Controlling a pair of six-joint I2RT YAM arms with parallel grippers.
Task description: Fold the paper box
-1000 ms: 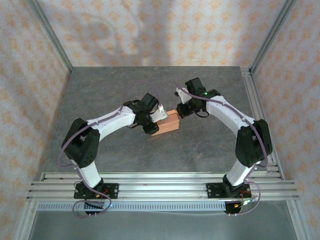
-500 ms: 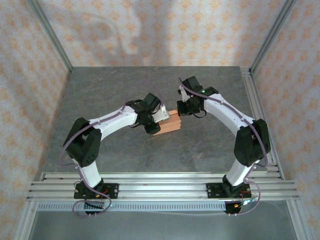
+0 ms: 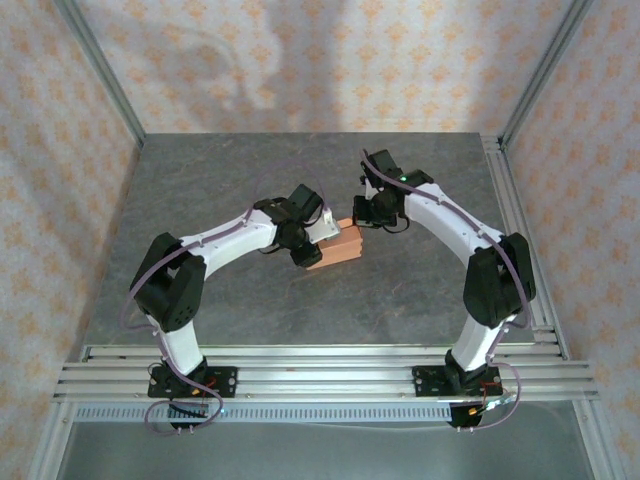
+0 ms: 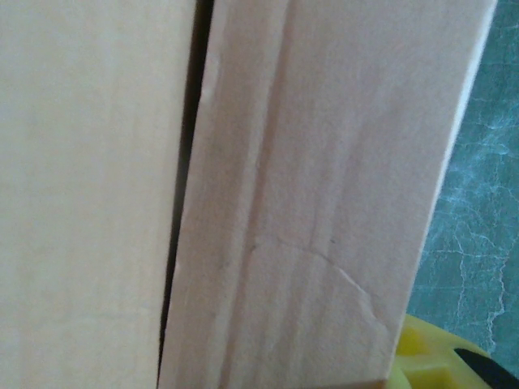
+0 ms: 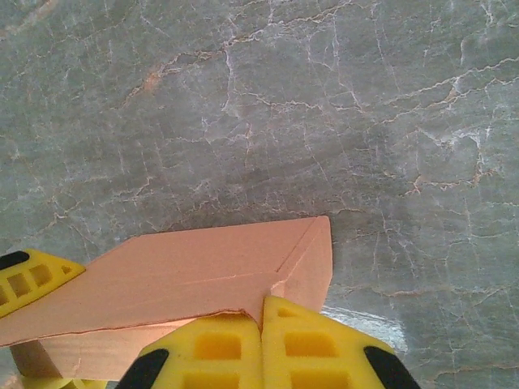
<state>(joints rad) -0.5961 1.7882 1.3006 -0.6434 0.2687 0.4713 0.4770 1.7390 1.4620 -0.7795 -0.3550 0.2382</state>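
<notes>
The paper box is a salmon-pink folded card piece in the middle of the table. My left gripper is at its left side and holds it; the card lies right up against that wrist camera, with one yellow finger beside it. My right gripper is shut, its yellow fingertips pressed together at the box's back right corner, with the thin card edge between them. In the right wrist view a finger of the left gripper shows at the box's far end.
The grey marbled table is bare around the box. An aluminium rail frame runs along the near edge and another rail along the right side. Patterned walls close in the back and sides.
My right gripper has turned at the box's corner. The left arm has shifted slightly right with the box.
</notes>
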